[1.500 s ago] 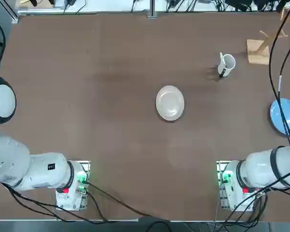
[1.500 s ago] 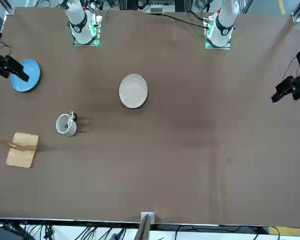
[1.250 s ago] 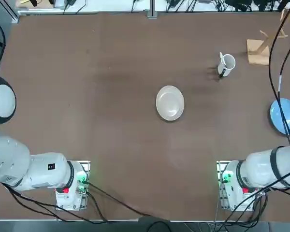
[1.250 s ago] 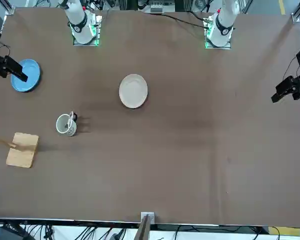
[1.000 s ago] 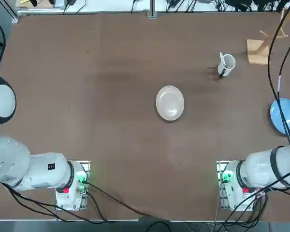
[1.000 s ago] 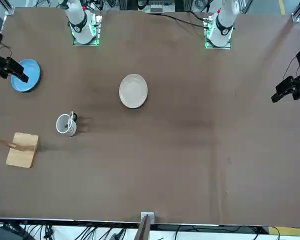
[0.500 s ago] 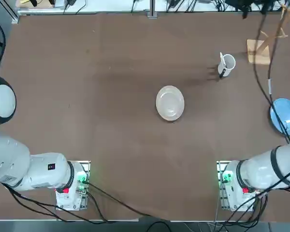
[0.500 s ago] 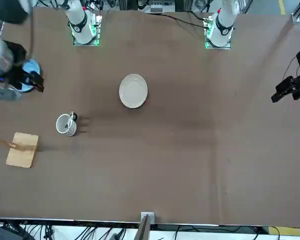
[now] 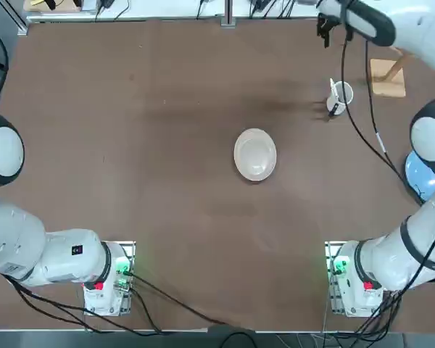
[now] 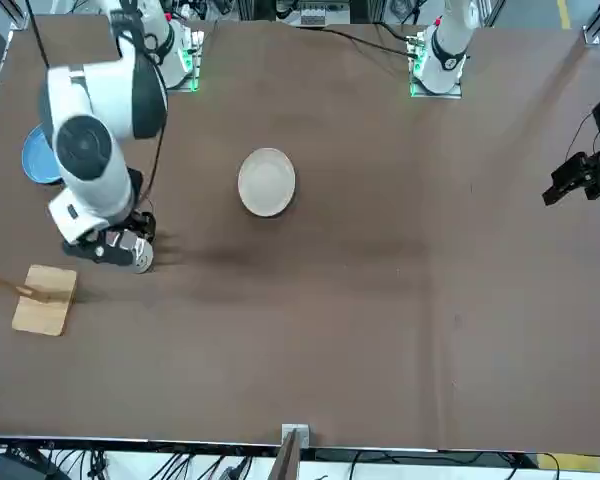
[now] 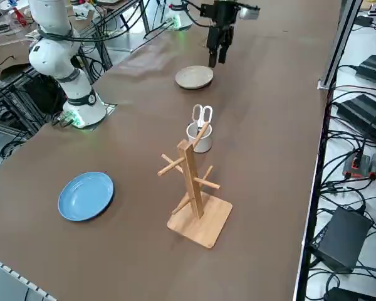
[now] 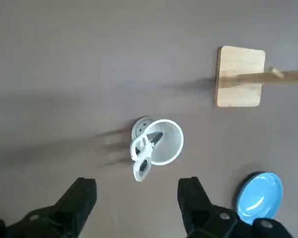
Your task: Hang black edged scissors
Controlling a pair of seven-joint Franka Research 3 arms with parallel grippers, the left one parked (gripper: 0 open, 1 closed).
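While the right gripper [image 12: 137, 203] is spread wide with nothing in it, the scissors [image 12: 144, 154] are just chilling in the white mug [image 12: 174, 144], so grabbing and hanging are both left.

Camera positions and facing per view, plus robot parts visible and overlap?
Top: overhead, looks down the robot's way; both arms.
Front: across the table, faces the robot; both arms, right gripper over mug.
Right side: raised at robot's right, looks diagonally down; an arm and a gripper.
Right wrist: on right arm, looks past its open fingers at scissors in mug.
Right side and wrist share wooden stand, blue plate.
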